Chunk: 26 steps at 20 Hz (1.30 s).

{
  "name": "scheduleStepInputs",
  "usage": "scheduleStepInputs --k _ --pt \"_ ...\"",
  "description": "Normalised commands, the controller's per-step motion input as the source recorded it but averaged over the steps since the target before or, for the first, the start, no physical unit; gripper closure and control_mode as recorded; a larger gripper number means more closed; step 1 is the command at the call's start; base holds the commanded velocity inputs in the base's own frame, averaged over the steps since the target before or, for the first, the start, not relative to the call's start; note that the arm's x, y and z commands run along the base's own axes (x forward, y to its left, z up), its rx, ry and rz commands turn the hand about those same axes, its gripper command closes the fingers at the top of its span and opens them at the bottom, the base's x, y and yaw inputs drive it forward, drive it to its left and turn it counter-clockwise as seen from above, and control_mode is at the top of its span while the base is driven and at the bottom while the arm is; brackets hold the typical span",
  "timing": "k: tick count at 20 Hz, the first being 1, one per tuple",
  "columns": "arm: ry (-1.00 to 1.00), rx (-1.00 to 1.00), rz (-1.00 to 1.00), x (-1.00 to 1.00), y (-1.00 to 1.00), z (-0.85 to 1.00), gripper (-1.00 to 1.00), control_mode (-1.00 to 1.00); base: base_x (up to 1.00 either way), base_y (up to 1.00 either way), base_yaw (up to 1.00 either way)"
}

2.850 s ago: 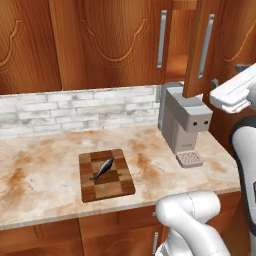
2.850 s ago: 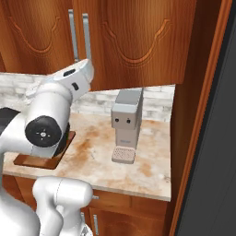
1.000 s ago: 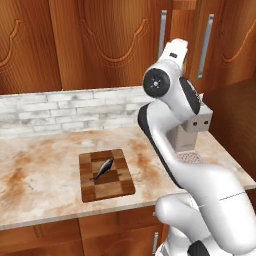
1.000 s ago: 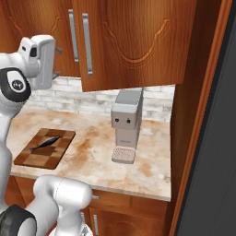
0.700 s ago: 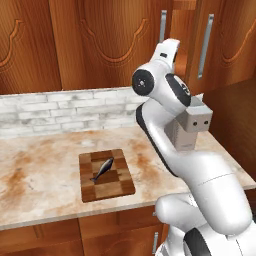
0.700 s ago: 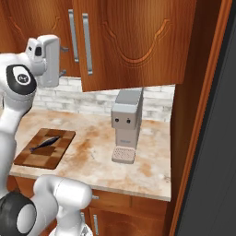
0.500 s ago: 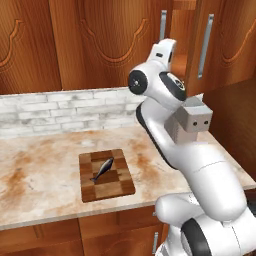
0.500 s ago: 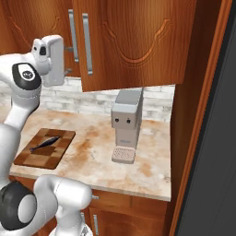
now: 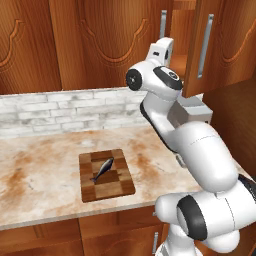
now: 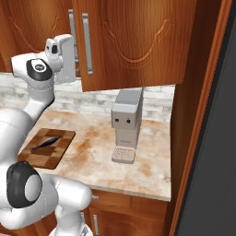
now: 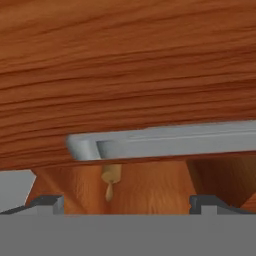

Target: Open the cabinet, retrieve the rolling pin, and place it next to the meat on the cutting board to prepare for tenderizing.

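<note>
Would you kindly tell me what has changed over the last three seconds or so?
The arm swung from the right across to the cabinet, raising the open claw toward its door; nothing was taken hold of. The rolling pin shows inside. The meat, cutting board and grey machine stayed put.

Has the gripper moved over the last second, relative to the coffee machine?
Yes. In the left base view the hand has swung leftward, away from the coffee machine, toward the handle of the carved door.
</note>
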Motion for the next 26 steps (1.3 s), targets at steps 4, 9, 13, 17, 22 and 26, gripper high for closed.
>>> scheduleStepInputs --k 4,9,13,17,22,26 --pt "0.0 -0.01 -0.04 0.4 -0.21 0.0 -1.0 -1.0 0.0 0.0 0.0" --pt "0.0 -0.01 -0.03 0.34 -0.25 0.0 -1.0 -1.0 0.0 0.0 0.0" --pt "0.0 0.0 -0.06 0.08 -0.33 0.0 -1.0 -1.0 0.0 0.0 0.0" --pt "0.0 0.0 -0.08 0.0 -0.41 0.0 -1.0 -1.0 0.0 0.0 0.0" --pt "0.0 0.0 -0.08 0.0 -0.44 0.0 -1.0 -1.0 0.0 0.0 0.0" --pt "-0.03 0.0 -0.14 -0.56 -0.48 0.0 -1.0 -1.0 0.0 0.0 0.0"
